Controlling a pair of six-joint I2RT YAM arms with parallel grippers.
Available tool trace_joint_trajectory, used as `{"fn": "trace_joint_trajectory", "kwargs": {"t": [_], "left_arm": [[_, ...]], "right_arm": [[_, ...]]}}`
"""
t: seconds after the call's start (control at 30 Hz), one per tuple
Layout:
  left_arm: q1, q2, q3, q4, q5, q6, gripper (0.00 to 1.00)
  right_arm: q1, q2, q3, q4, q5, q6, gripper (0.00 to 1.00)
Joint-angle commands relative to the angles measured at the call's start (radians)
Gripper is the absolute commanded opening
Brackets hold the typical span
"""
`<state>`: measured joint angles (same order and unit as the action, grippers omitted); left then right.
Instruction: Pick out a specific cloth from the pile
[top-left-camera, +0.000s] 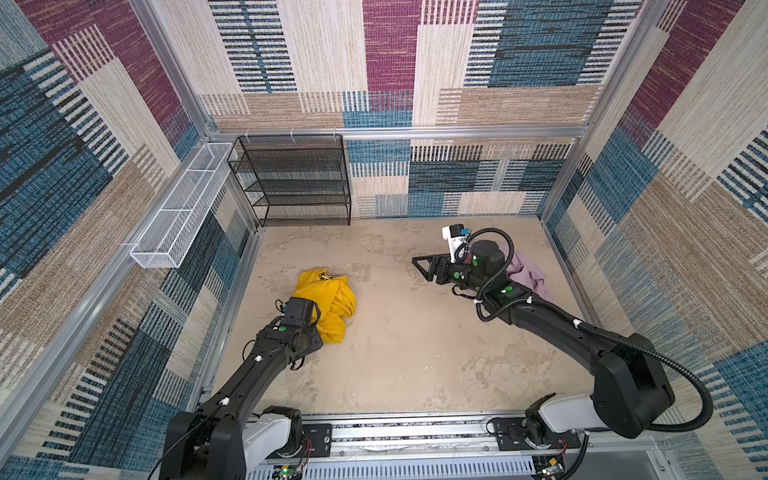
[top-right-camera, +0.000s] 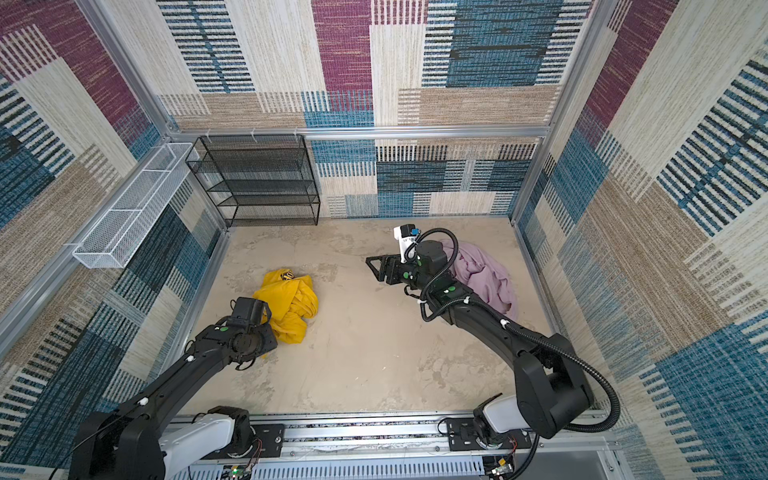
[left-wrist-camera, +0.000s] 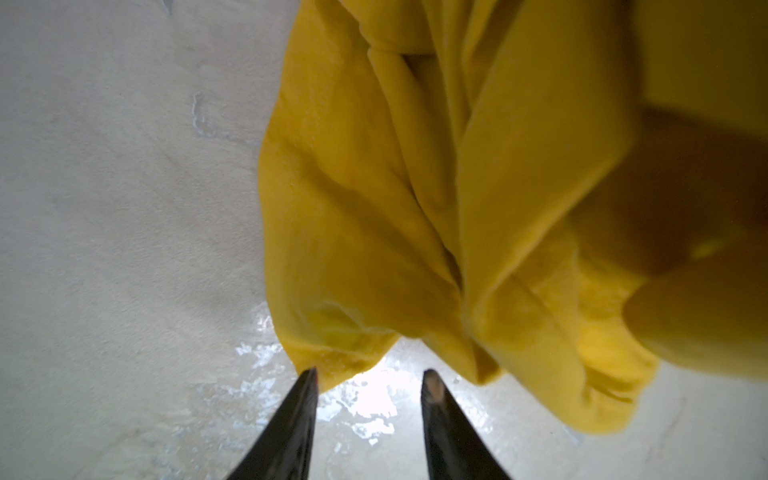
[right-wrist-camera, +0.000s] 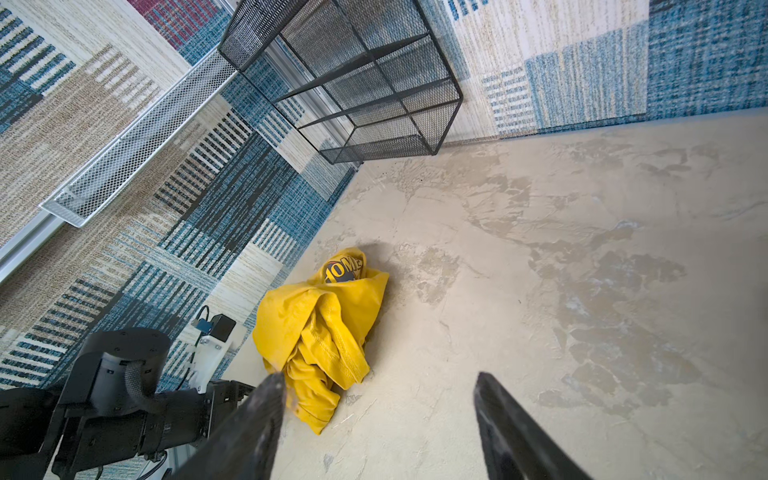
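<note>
White mesh basket: long and narrow, fixed to the left wall above the table.
Black mesh rack: four open tiers, hanging in the far left corner against the back wall.
Left gripper: pointed down at the near left edge of the yellow cloth; the wrist view shows its two dark fingers apart, with bare table between the tips. One tip sits right at the cloth's hem; whether it touches is unclear. Nothing is held.
Mustard-yellow cloth: crumpled in a heap on the left half of the table, alone, just beyond the left wrist and well apart from the other fabric.
Printed mark: dark patch with yellow letters, on the cloth's far end, facing up.
Table: mottled beige surface, bare across the middle.
Right gripper: raised above the table right of centre, aimed leftward toward the yellow cloth; fingers spread wide, nothing between them.
Pile: rumpled pale lilac-pink fabric on the table by the right wall, partly hidden behind the right arm.
</note>
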<state>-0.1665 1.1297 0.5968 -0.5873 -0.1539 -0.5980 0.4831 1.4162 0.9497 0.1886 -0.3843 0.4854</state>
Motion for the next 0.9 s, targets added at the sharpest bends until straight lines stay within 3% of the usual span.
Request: {"fn": "trace_joint_trajectory", "kwargs": {"t": [0.0,0.13,0.33,0.5,0.87], "left_arm": [[-0.001,0.043,0.027,0.003,-0.011,0.021,0.43],[-0.001,0.112,0.055,0.006,-0.012,0.023,0.41],[-0.001,0.202,0.073,0.037,0.007,0.029,0.3],[-0.001,0.259,0.093,0.037,0.016,0.035,0.0],[-0.083,0.024,0.15,-0.078,0.002,0.02,0.0]], "right_arm": [[0.001,0.004,0.014,0.028,-0.012,-0.001,0.74],[0.0,0.007,0.022,0.028,-0.017,-0.002,0.74],[0.001,0.007,0.038,0.027,-0.033,-0.015,0.75],[0.001,0.0,0.061,0.014,-0.035,-0.039,0.75],[-0.001,0.045,0.129,-0.02,-0.065,-0.049,0.76]]}}
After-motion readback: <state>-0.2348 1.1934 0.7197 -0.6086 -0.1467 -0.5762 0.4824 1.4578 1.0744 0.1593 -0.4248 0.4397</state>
